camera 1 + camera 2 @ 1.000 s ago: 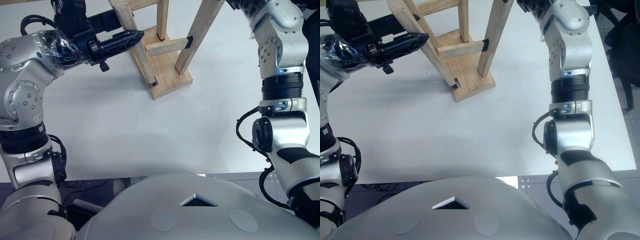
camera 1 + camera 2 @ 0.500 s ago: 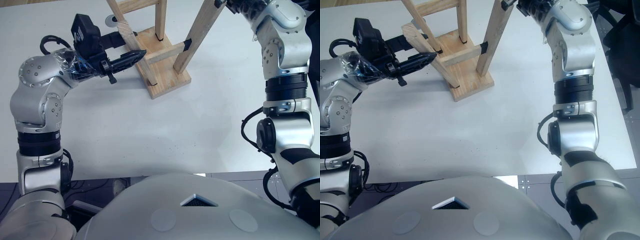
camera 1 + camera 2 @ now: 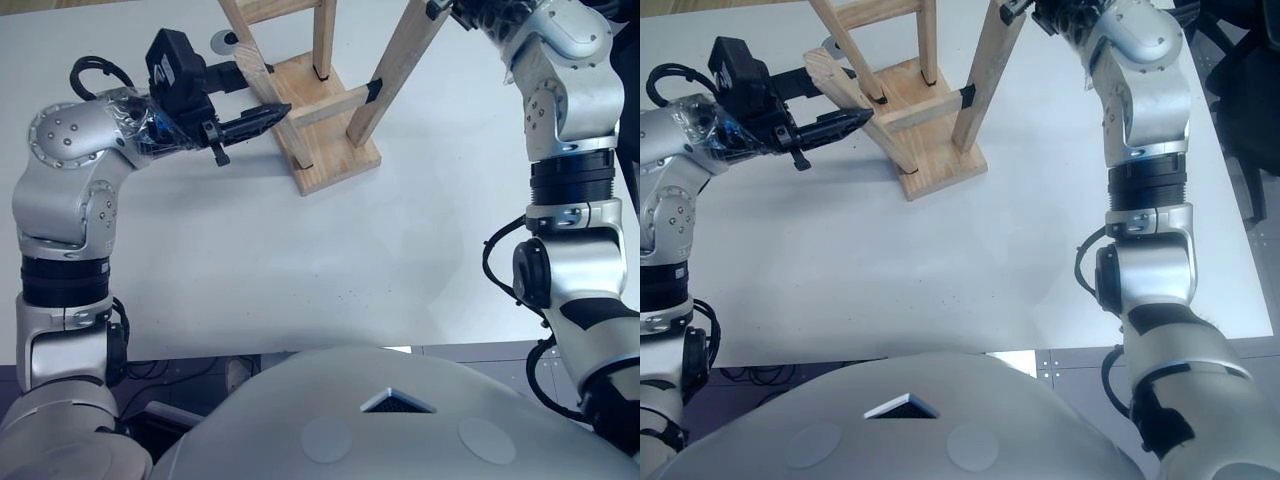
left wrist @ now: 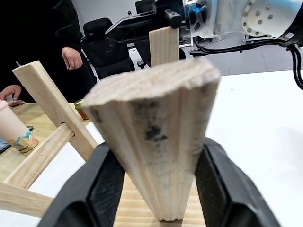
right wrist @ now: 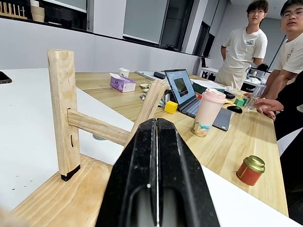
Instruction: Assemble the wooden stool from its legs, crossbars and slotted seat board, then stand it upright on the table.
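Observation:
The wooden stool lies upside down on the white table [image 3: 300,270], seat board [image 3: 338,160] flat on it and legs pointing up, joined by crossbars [image 3: 325,98]. My left gripper [image 3: 260,97] is shut on the near left leg [image 3: 292,140]; in the left wrist view its black fingers [image 4: 106,189] clamp that leg [image 4: 156,142] from both sides. My right gripper [image 3: 447,8] sits at the upper end of the right leg [image 3: 395,70], fingers pressed together with nothing between them [image 5: 156,124].
A small round disc [image 3: 226,40] lies on the table behind the stool. Beyond the table is a wooden desk [image 5: 236,142] with a laptop, cups and a tin, and people stand there. Broad bare table surface lies in front of the stool.
My left arm's elbow and forearm have swung inward toward the middle while its gripper stayed on the leg. The stool shifted only slightly. The right arm barely moved.

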